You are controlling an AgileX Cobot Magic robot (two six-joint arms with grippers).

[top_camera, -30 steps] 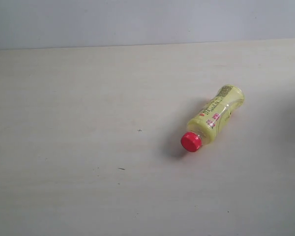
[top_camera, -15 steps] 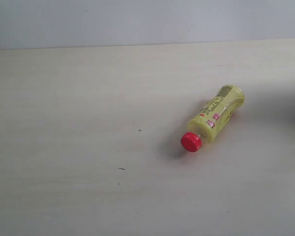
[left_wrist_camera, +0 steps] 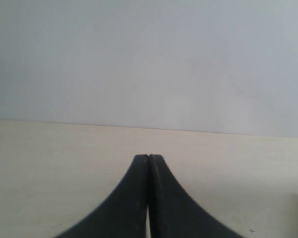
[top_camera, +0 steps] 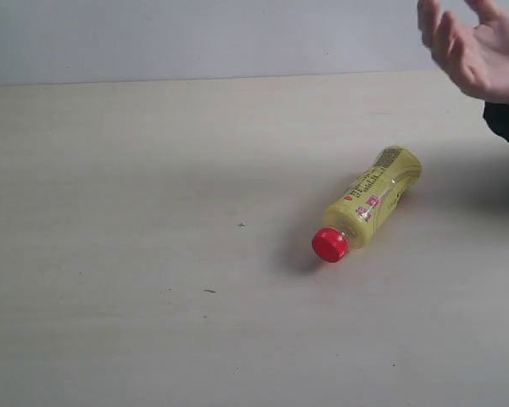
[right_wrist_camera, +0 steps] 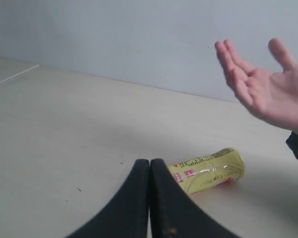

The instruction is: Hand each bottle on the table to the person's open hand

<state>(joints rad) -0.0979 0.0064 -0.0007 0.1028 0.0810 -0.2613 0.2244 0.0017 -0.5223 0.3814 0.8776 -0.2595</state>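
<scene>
Only one bottle shows: the yellow bottle (top_camera: 371,201) with a red cap (top_camera: 329,244) lies on its side on the pale table (top_camera: 153,170), right of centre. The person's open hand (top_camera: 479,47), fingers spread, black cuff below it, hovers at the upper right above the table. In the right wrist view the yellow bottle (right_wrist_camera: 208,176) lies just beyond my right gripper (right_wrist_camera: 150,162), whose jaws are pressed together with nothing between them; the hand (right_wrist_camera: 268,94) is raised behind it. My left gripper (left_wrist_camera: 148,157) is shut and holds nothing, over bare table (left_wrist_camera: 49,163). The other bottles are out of view.
A plain pale grey wall (top_camera: 195,34) runs along the table's far edge. Small dark specks (top_camera: 209,291) mark the tabletop. Neither arm appears in the exterior view.
The person's open hand has come into view at the upper right. The yellow bottle has not moved.
</scene>
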